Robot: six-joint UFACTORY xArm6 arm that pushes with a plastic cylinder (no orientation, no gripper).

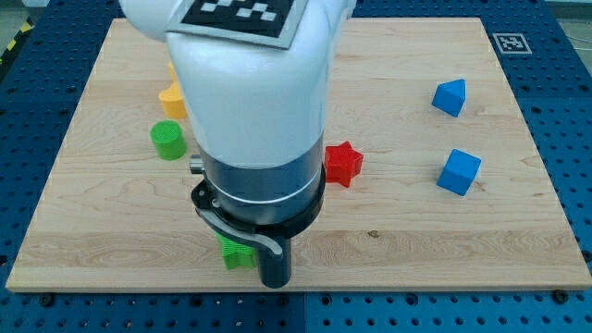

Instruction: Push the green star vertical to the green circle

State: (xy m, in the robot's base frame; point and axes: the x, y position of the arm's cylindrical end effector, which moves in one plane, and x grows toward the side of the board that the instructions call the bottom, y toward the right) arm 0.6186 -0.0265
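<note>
The pale wooden board (416,231) fills most of the frame and lies on a blue perforated table (573,111); a black-and-white marker tag (511,42) sits at the board's top right corner.

My arm (254,102), a bulky white housing over a dark grey collar, hangs in front of the centre-left of the board and hides a good part of it. A chequered black-and-white marker plate (242,17) rides on its top.

I carry no jaws, only the dark rod; its lower end, my tip (275,282), shows near the board's bottom edge, just right of the green star.

Two blue blocks lie on the view's right, well apart from the rest: the upper blue block (450,96) and the lower blue cube (459,171).

The red star-shaped block (342,163) lies just right of the collar, partly behind it.

The green circle, a low ribbed cylinder (168,139), stands at the view's left, below the yellow block (172,98), whose shape the arm partly hides.

The green star (237,254) peeks out beneath the collar, near the bottom edge, lower than the green circle and to its right.
</note>
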